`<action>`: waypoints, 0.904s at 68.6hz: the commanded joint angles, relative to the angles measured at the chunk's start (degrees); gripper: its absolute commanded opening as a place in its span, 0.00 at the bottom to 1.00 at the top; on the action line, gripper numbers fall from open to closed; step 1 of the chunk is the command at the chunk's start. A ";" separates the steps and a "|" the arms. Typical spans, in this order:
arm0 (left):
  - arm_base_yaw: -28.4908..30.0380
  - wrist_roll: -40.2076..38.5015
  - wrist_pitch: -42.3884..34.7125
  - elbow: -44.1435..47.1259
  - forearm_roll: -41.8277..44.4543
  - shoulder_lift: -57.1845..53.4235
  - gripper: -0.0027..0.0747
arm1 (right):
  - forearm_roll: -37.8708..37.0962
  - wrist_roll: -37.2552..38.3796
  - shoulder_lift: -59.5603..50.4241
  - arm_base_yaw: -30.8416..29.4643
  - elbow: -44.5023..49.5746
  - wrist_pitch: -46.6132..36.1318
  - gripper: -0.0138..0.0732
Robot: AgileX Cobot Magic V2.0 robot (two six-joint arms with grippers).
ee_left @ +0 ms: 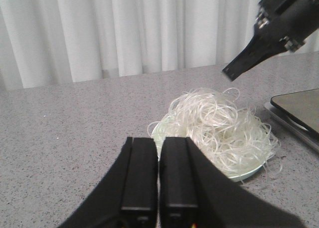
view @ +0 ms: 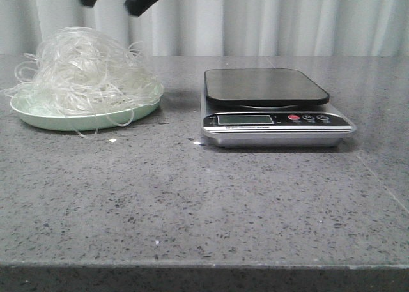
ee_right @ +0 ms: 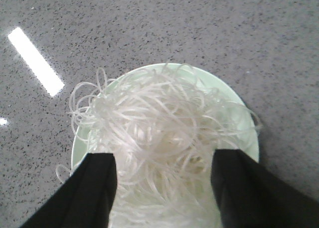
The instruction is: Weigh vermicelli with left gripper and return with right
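Speckled worktop [view: 192, 202] carries the plate [view: 83, 119] heaped with vermicelli [view: 86, 75], light, springy and snag-prone, directly beneath the spread right pincer [ee_right: 162, 188], best pinched mid-heap; left pincer [ee_left: 158, 188] pressed together nearby.

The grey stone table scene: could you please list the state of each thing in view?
Fluffy translucent whitish vermicelli: heaped on the plate, ungripped.
Pale green round plate: full, on the table.
Silver digital kitchen scale: black platform bare.
Left gripper: shut, empty.
Right gripper: open, above the vermicelli.
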 commanded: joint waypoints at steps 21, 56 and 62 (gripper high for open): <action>0.23 -0.43 -4.41 -1.54 -0.03 0.62 0.21 | -3.12 -0.39 -13.67 -10.92 -1.83 3.11 0.33; 0.23 -0.43 -5.25 -1.54 -0.03 0.62 0.21 | -13.79 2.66 -29.91 -22.57 13.50 -1.33 0.33; 0.23 -0.43 -5.25 -1.54 -0.03 0.62 0.21 | -13.79 2.66 -34.08 -23.58 21.05 -5.52 0.33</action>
